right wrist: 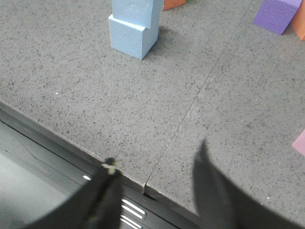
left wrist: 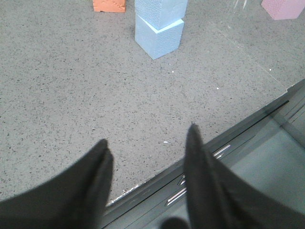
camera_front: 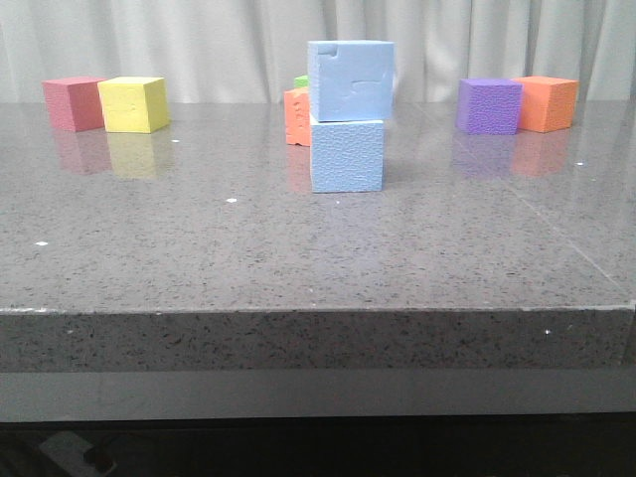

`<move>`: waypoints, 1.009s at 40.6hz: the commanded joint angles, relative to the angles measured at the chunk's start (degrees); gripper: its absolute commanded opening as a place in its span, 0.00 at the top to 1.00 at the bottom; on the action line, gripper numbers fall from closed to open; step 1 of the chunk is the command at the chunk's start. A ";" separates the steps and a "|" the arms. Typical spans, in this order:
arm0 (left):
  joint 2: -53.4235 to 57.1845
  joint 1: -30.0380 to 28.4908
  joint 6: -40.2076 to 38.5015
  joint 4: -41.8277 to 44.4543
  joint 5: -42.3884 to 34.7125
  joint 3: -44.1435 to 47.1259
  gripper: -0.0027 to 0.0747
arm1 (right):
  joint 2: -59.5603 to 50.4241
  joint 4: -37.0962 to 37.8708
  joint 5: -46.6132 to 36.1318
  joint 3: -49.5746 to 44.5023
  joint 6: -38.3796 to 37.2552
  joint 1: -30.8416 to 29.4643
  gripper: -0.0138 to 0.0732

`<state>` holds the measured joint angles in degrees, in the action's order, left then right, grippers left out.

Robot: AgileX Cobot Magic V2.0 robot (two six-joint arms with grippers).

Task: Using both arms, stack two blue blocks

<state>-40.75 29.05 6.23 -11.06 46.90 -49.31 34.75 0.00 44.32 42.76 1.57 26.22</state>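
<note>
Two pale blue blocks stand stacked in the middle of the table. The upper blue block (camera_front: 350,79), with a notched groove on its face, rests on the lower blue block (camera_front: 346,155), turned slightly. The stack shows in the left wrist view (left wrist: 159,33) and in the right wrist view (right wrist: 132,31). My left gripper (left wrist: 147,143) is open and empty over the table's front edge, well short of the stack. My right gripper (right wrist: 157,155) is open and empty over the front edge too. Neither arm shows in the front view.
A red cube (camera_front: 73,102) and a yellow cube (camera_front: 133,104) stand at the back left. A purple cube (camera_front: 488,105) and an orange cube (camera_front: 546,102) stand at the back right. An orange cube (camera_front: 296,115) and a green one (camera_front: 301,81) sit behind the stack. A pink cube (left wrist: 283,8) lies to the right.
</note>
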 commanded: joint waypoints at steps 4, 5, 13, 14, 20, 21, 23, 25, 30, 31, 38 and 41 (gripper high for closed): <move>0.11 0.27 -0.48 -0.71 -4.40 -1.51 0.81 | 0.00 0.70 -3.72 0.36 0.41 -0.39 0.86; 0.11 0.27 -0.48 -0.71 -4.40 -1.51 0.84 | 0.00 0.70 -3.79 0.31 0.41 -0.39 0.89; 0.11 0.27 -0.48 -0.71 -4.40 -1.51 0.95 | 0.00 0.61 -4.04 0.31 0.41 -0.39 0.99; 0.11 0.27 -0.48 -0.71 -4.40 -1.51 0.96 | 0.00 0.61 -4.04 0.31 0.41 -0.39 0.99; 0.11 0.27 -0.48 -0.71 -4.40 -1.51 0.99 | 0.00 0.61 -4.04 0.31 0.41 -0.39 0.99; 0.11 0.27 -0.48 -0.71 -4.40 -1.51 0.99 | 0.00 0.61 -4.04 0.31 0.41 -0.39 0.99; 0.11 0.27 -0.48 -0.71 -4.40 -1.51 0.99 | 0.00 0.61 -4.04 0.31 0.41 -0.39 0.99; 0.41 0.80 -0.48 -0.96 -4.40 -1.51 0.99 | 0.00 0.61 -4.04 0.31 0.41 -0.39 0.99; 2.22 0.19 -0.48 -1.24 -4.70 -0.80 0.99 | 0.00 0.61 -4.04 0.31 0.41 -0.39 0.99; 3.11 -0.31 -0.48 -1.25 -4.85 -0.37 0.99 | 0.00 0.61 -4.04 0.31 0.41 -0.39 0.99; 12.04 -7.49 0.15 2.84 -13.26 6.66 0.99 | 0.00 0.61 -4.04 0.31 0.41 -0.39 0.99; 16.63 -11.04 0.15 4.17 -18.98 11.13 0.99 | 0.00 0.61 -4.04 0.31 0.41 -0.39 0.99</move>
<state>-27.77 21.13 6.34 -8.23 37.97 -40.75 34.75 0.00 44.20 41.65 1.57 26.22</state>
